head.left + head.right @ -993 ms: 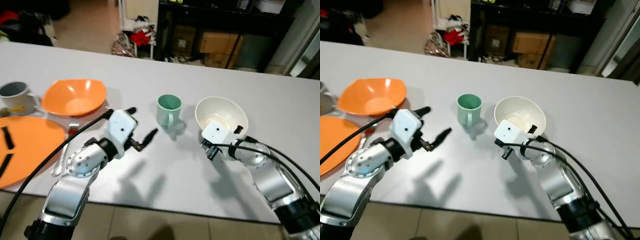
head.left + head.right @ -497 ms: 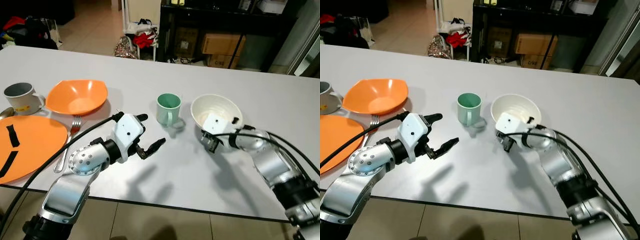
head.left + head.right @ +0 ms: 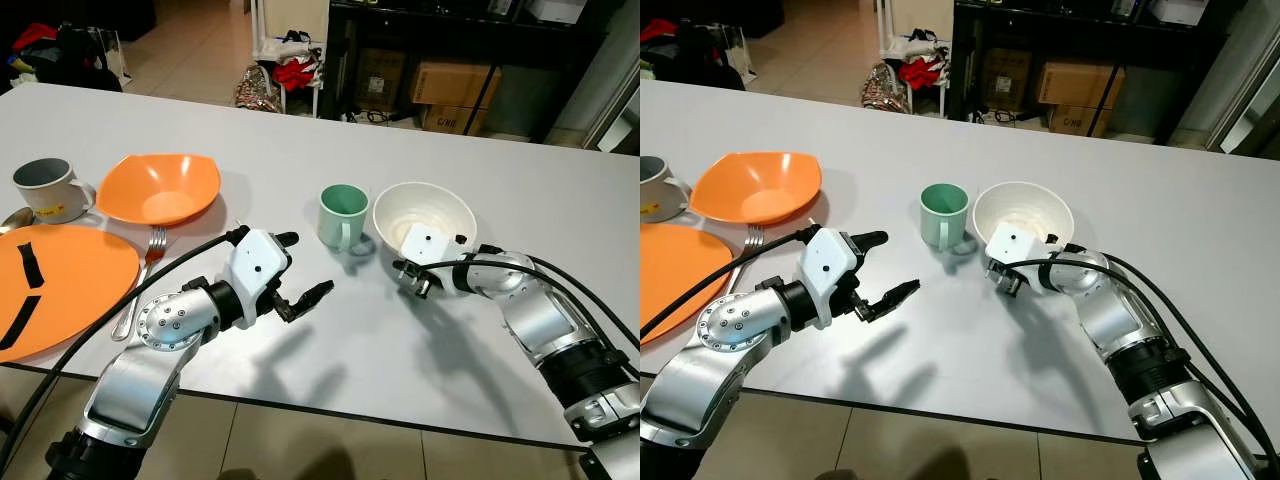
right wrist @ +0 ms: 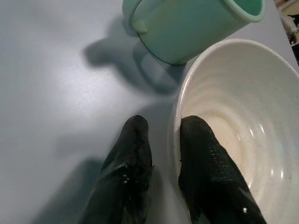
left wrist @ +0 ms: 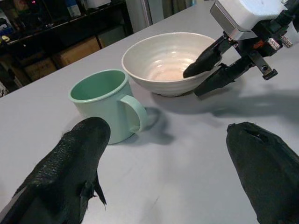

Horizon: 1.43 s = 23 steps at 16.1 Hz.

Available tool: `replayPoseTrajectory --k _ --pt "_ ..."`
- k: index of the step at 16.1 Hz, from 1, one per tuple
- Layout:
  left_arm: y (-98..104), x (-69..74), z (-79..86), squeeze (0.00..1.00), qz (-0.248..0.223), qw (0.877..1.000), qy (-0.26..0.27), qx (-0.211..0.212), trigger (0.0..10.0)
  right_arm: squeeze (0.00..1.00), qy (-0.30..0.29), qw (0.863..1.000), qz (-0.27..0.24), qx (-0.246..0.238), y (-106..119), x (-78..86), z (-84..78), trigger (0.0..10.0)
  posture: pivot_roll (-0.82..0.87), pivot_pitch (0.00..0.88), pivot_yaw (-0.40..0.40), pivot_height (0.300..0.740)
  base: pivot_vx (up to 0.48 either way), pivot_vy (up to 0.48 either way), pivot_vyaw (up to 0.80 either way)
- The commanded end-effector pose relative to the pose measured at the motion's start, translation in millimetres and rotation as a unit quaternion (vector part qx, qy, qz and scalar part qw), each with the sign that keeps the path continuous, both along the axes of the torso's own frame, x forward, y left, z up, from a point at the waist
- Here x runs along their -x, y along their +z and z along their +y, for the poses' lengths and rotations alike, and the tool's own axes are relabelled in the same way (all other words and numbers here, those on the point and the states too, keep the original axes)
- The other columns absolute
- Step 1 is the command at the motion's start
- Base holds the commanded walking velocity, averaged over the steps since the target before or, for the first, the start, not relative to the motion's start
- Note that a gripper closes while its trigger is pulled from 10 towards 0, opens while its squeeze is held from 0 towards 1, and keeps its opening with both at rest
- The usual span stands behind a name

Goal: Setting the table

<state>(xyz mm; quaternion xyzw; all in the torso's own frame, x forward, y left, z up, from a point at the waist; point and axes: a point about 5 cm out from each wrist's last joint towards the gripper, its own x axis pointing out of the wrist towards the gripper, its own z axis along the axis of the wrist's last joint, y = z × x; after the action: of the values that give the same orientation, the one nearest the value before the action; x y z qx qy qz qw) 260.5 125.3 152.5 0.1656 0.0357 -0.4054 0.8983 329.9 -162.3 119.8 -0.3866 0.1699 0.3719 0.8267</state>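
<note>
straddling the white bowl (image 3: pixel 424 210) at its near rim, approx 6 o'clock: right gripper (image 4: pixel 163 140) has one finger inside, one outside, still open around the rim wall. bowl sits on the grey table (image 3: pixel 400 340), just beside a green mug (image 3: pixel 340 215) at bowl's 9 o'clock. left gripper (image 3: pixel 295 270) hovers over table w/ fingers wide apart, holding nothing, at mug's 7 o'clock. orange bowl (image 3: pixel 160 188), orange plate (image 3: pixel 60 285), fork (image 3: pixel 140 280) and grey mug (image 3: pixel 45 187) lie at table's 9 o'clock side.
</note>
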Motion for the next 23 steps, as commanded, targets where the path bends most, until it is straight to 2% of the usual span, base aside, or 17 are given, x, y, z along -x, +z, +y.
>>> replayPoseTrajectory --k 1,4,5,8,9,10,11,12,13,15,17,18,19,20,23 --pt "3.8 -2.7 -0.8 0.0 -0.006 1.0 0.0 0.002 10.0 1.0 0.013 1.0 -0.018 -0.001 14.5 -1.9 -1.1 10.0 0.13 0.0 -0.052 0.74 0.0 0.0 0.0" --pt "5.8 -3.7 0.0 0.0 -0.01 1.0 0.004 0.009 10.0 1.0 0.025 0.999 -0.028 0.007 24.9 2.1 -5.5 10.0 0.13 0.0 -0.051 0.74 0.0 0.0 0.0" --pt "7.4 -4.2 1.6 0.0 -0.013 1.0 0.008 0.012 10.0 1.0 0.029 0.999 -0.037 0.006 36.1 7.1 -9.0 10.0 0.13 0.0 -0.049 0.74 0.0 0.0 0.0" --pt "13.0 -5.3 6.9 0.0 -0.029 0.998 0.043 0.037 10.0 1.0 0.015 0.995 -0.093 -0.04 64.4 18.6 -11.9 10.0 0.13 0.0 -0.042 0.74 0.0 0.0 0.0" --pt "15.3 -4.6 10.9 0.0 -0.037 0.996 0.066 0.041 10.0 1.0 -0.007 0.989 -0.111 -0.102 73.6 25.8 -6.7 10.0 0.13 0.0 -0.04 0.74 0.0 0.0 0.43" --pt "15.6 -5.7 18.1 0.0 -0.04 0.993 0.108 0.034 10.0 1.0 -0.035 0.97 -0.119 -0.209 80.0 33.9 3.9 10.0 0.12 0.0 -0.04 0.74 0.0 0.0 0.8" --pt "16.6 -8.1 28.3 0.0 -0.049 0.985 0.168 0.015 10.0 1.0 -0.083 0.943 -0.133 -0.292 81.5 41.7 10.3 10.0 0.12 0.0 -0.039 0.74 0.0 0.0 0.8" --pt "20.1 -6.9 34.1 0.0 -0.053 0.978 0.201 0.025 10.0 1.0 -0.116 0.924 -0.133 -0.339 79.7 48.4 15.0 10.0 0.11 0.0 -0.029 0.74 0.0 0.0 0.8" --pt "22.6 0.8 34.8 0.0 -0.053 0.973 0.218 0.047 10.0 1.0 -0.165 0.894 -0.126 -0.396 73.6 56.3 19.4 10.0 0.09 0.0 -0.01 0.74 0.0 0.0 0.8" --pt "20.1 3.7 31.1 0.0 -0.051 0.971 0.226 0.052 10.0 1.0 -0.188 0.886 -0.118 -0.408 60.9 66.4 24.7 10.0 0.09 0.0 -0.007 0.74 0.0 0.0 0.8" --pt "21.5 -0.1 27.6 0.0 -0.053 0.966 0.246 0.059 10.0 1.0 -0.191 0.89 -0.1 -0.402 46.1 79.3 33.2 10.0 0.09 0.0 0.005 0.74 0.0 0.0 0.8" --pt "21.9 0.9 27.2 0.0 -0.051 0.963 0.256 0.068 10.0 1.0 -0.197 0.888 -0.087 -0.407 41.6 86.1 36.3 10.0 0.08 0.0 0.015 0.74 0.0 0.0 0.8" --pt "19.5 3.8 29.4 0.0 -0.047 0.962 0.261 0.067 10.0 1.0 -0.203 0.891 -0.085 -0.397 37.0 90.3 36.9 10.0 0.08 0.0 0.017 0.74 0.0 0.0 0.8" --pt "15.6 5.9 35.4 0.0 -0.042 0.958 0.274 0.066 10.0 1.0 -0.207 0.898 -0.083 -0.379 30.7 92.8 35.2 10.0 0.08 0.0 0.017 0.74 0.0 0.0 0.8" --pt "10.7 5.6 45.8 0.0 -0.041 0.952 0.298 0.052 10.0 1.0 -0.232 0.893 -0.08 -0.376 25.5 91.1 28.3 10.0 0.09 0.0 0.014 0.74 0.0 0.0 0.8"
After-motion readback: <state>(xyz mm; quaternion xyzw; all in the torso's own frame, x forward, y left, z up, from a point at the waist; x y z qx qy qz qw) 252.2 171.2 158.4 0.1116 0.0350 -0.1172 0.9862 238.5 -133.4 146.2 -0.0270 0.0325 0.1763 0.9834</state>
